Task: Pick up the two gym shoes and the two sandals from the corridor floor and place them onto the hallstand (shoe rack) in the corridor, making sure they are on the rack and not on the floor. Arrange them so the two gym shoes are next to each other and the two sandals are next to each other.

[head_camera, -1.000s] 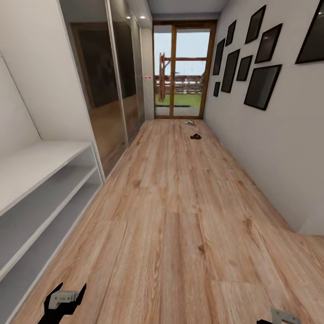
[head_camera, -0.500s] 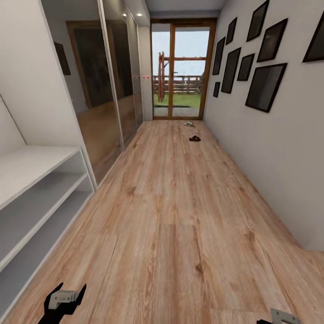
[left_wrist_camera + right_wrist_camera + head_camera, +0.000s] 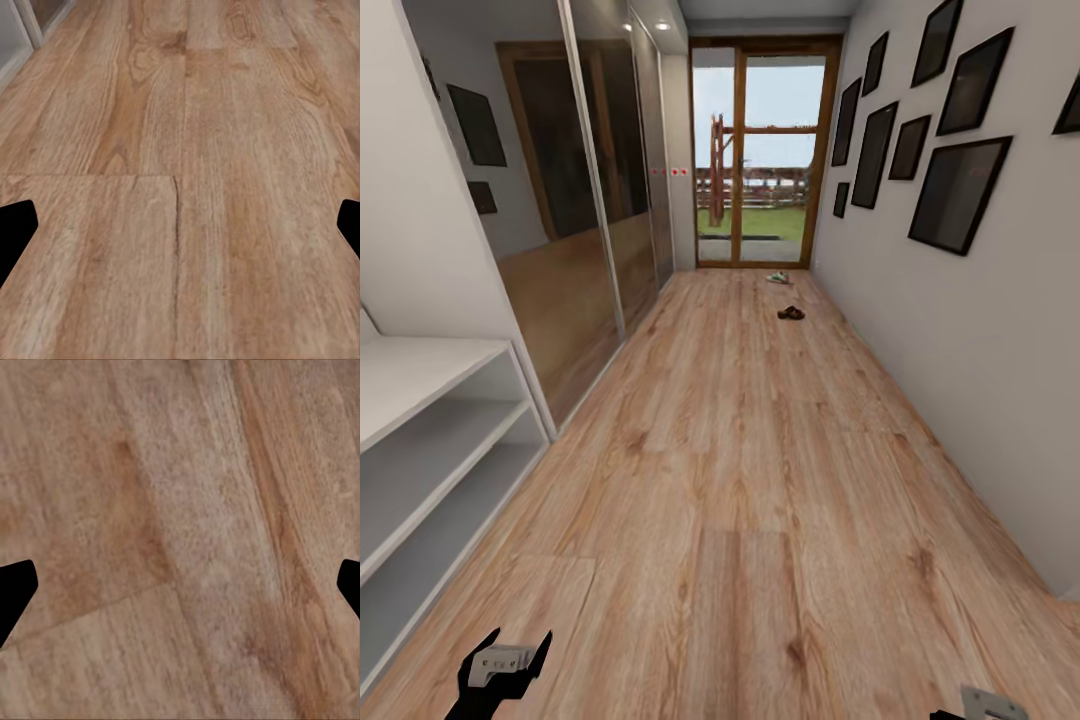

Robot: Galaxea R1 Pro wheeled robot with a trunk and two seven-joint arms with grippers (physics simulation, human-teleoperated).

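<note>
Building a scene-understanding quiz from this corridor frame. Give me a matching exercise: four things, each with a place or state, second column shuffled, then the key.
Things:
1. sandal
2. gym shoe
3. hallstand
4. left gripper

Places or states:
A. along the left wall, near the robot, shelves bare
B. on the floor far down the corridor, closest to the glass door
C. open, nothing between its fingers, low over the corridor floor
D. on the floor far down the corridor, just nearer the robot than the other shoe

Pairs: 1-D, 2-B, 3-A, 4-C

Sandal (image 3: 791, 313), gym shoe (image 3: 779, 278) far down corridor floor (image 3: 740, 480)
</note>
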